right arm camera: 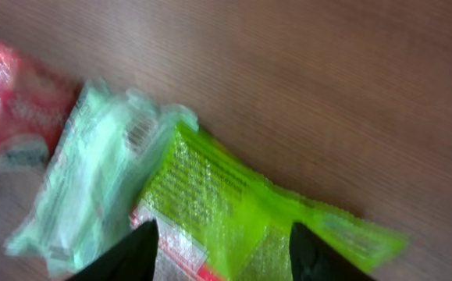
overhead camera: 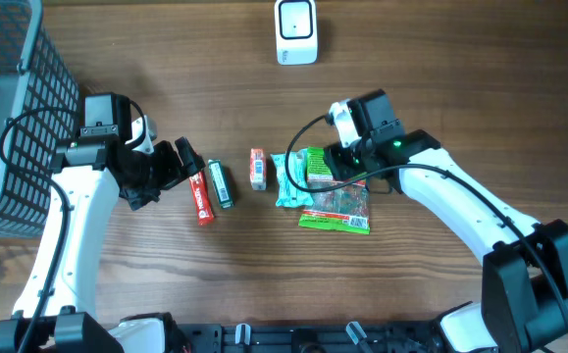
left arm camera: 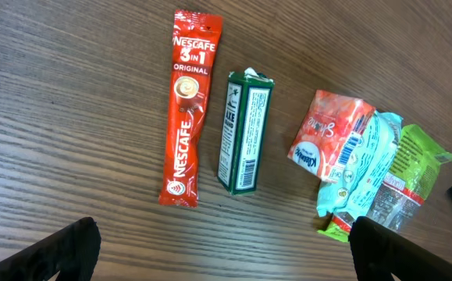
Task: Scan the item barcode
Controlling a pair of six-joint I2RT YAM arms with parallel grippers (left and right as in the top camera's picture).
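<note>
**Right hand over the green packet, scanner far across the counter**

The right hand (right arm camera: 224, 251) hangs low over the green packet (right arm camera: 233, 195), one finger on each side of it. The fingers stand partway apart. The wrist view is blurred, so it cannot be told whether they pinch the wrapper.

The packet lies flat on the counter (overhead camera: 440, 59). From overhead its length runs roughly away from the robot and back. One green end is under the hand and the other green end is nearest the front edge, with a clear middle between them. Its print is too small to read.

A pale blue packet (overhead camera: 287, 181) touches the green packet's left edge. A small red packet (overhead camera: 257, 169) lies just beside the pale one, and a barcode shows where those two meet.

Further left are a green box (overhead camera: 222, 184) and a red stick (left arm camera: 188, 109), which lie side by side but apart. Both point away from the robot. The stick reads "NESCAFE 3in1 ORIGINAL", and the box shows a barcode at its near end.

The left hand (left arm camera: 229, 257) hovers just left of the stick. Its fingers are spread wide and hold nothing.

Bare wood lies to the right of the green packet. More bare wood separates the row from the white scanner (overhead camera: 296, 31) at the far edge, well apart from the packet. A grey basket (overhead camera: 9, 98) fills the far left corner.
</note>
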